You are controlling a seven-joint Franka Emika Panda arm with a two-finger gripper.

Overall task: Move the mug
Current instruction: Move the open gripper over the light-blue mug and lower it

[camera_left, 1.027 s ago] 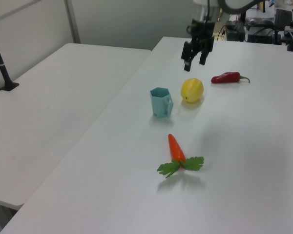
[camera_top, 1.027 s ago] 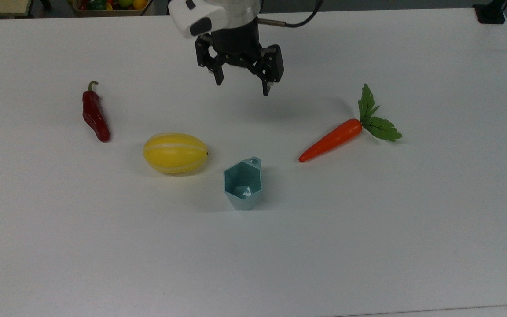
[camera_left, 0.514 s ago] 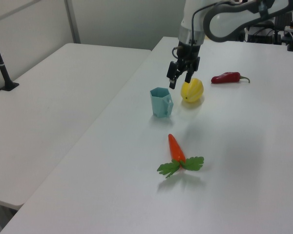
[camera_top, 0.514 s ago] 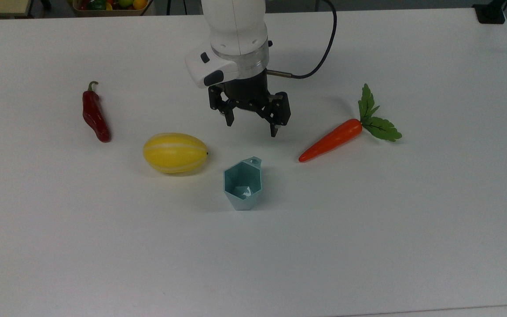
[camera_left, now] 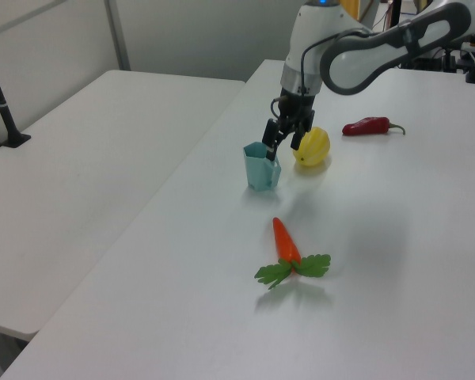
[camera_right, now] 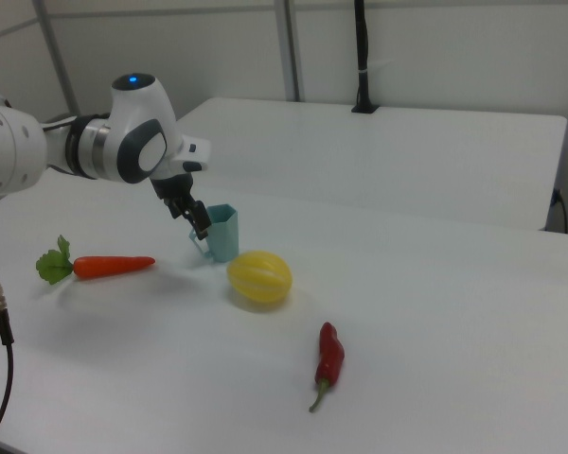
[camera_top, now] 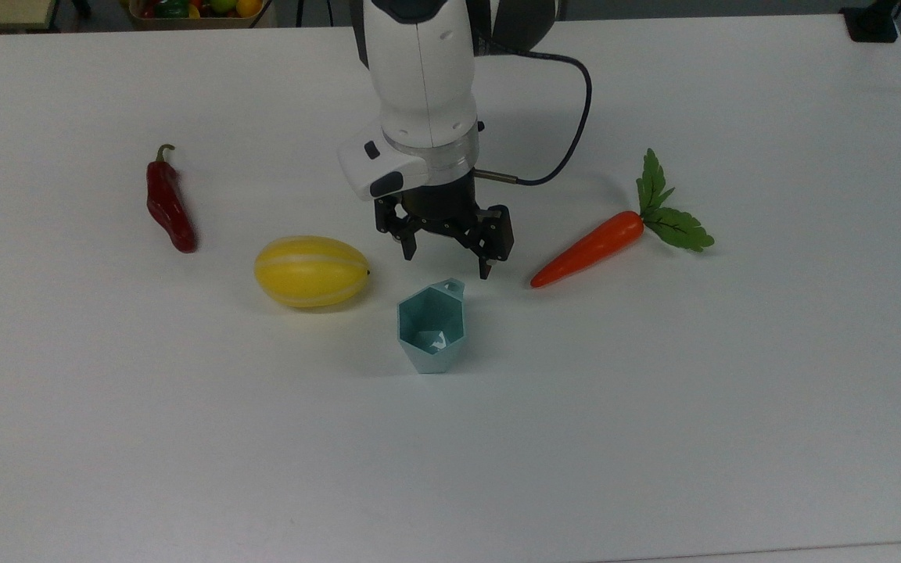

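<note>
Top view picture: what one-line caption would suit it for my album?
Robot arm's open tool hovers beside a teal mug, with melon, chili and carrot around.

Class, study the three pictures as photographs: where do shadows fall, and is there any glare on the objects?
Top view: soft, even light; the mug casts a faint shadow on the table, and a pale highlight sits inside it. Left view: a blurred shadow lies under the carrot. Right view: the pepper shows a small shiny glint, and the melon has a faint shadow beneath it.
</note>
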